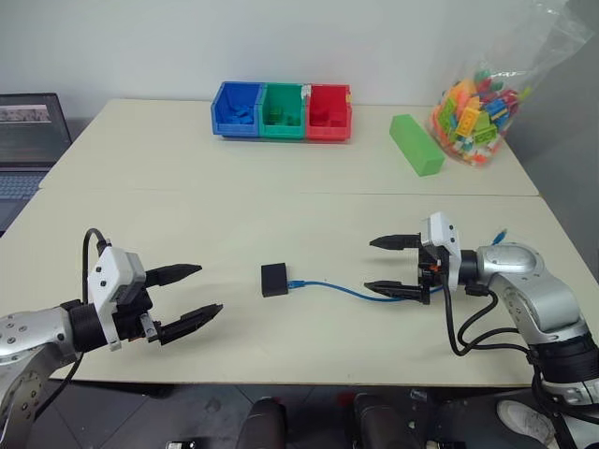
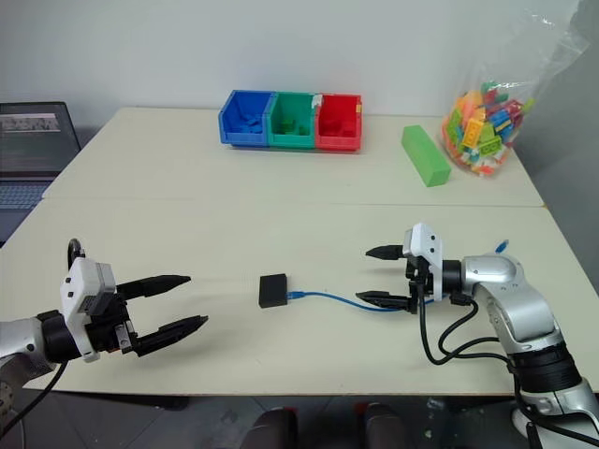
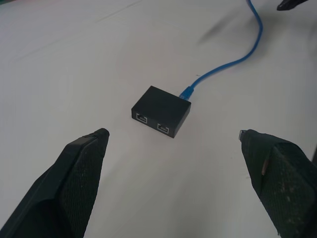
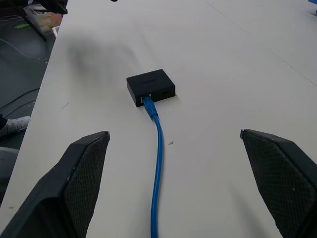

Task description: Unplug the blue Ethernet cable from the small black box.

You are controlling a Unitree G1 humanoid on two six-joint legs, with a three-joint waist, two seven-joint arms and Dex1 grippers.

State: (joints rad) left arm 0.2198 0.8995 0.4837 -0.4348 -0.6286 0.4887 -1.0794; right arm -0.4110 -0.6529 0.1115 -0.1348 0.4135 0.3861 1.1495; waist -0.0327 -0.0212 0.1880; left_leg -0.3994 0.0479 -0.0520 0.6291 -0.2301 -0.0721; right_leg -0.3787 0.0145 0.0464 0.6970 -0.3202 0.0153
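Observation:
The small black box (image 1: 274,279) lies flat on the cream table (image 1: 281,196), near its front middle. The blue Ethernet cable (image 1: 337,286) is plugged into the box's right face and trails right across the table toward my right gripper (image 1: 387,265). That gripper is open, pointing left at the box, with the cable running under its lower finger. In the right wrist view the cable (image 4: 157,148) leads straight up to the box (image 4: 150,86). My left gripper (image 1: 192,296) hovers open to the left of the box, aimed at it; the left wrist view shows two empty ports on the box (image 3: 161,112).
Blue, green and red bins (image 1: 281,110) stand in a row at the table's far side. A green block (image 1: 416,144) and a clear bag of coloured bricks (image 1: 477,108) lie at the back right. A laptop (image 1: 28,140) sits off the left edge.

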